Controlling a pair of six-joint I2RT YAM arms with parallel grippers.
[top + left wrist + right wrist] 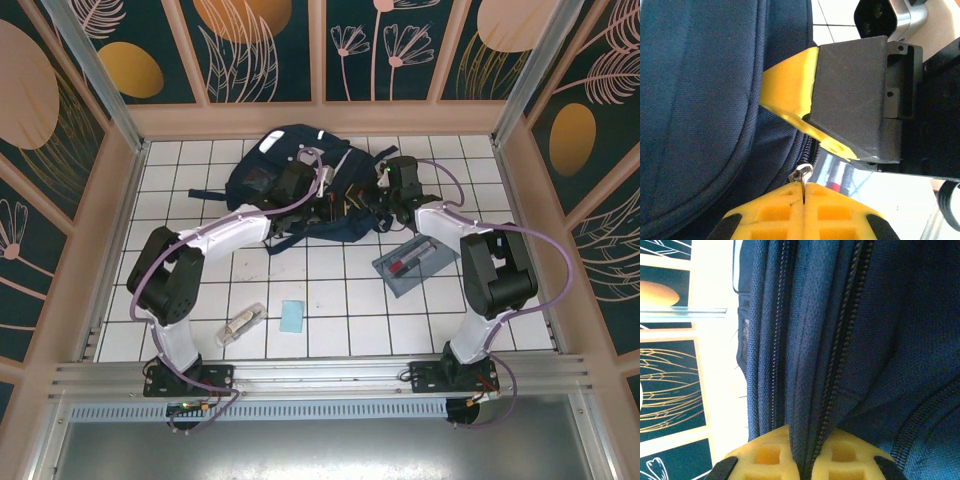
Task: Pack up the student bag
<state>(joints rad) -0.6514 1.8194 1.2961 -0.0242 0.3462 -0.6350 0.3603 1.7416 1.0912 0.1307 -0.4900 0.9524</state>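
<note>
The student bag (285, 175), a large navy backpack with white stripes, lies at the back of the tiled table. My left gripper (804, 192) is shut on the bag's metal zipper pull (802, 176), its yellow pads pressed together on the tab. The navy fabric (700, 100) fills the left of that view. My right gripper (807, 455) is shut on a fold of the bag's fabric and zipper tape (825, 390) at the bag's right side. From above, both grippers meet at the bag's near edge, the left (318, 188) and the right (392, 190).
A grey pencil case (415, 265) with pens lies right of centre. A light blue pad (292, 317) and a small clear bottle (241, 323) lie near the front. The right arm's dark body and yellow finger (790, 90) crowd the left wrist view.
</note>
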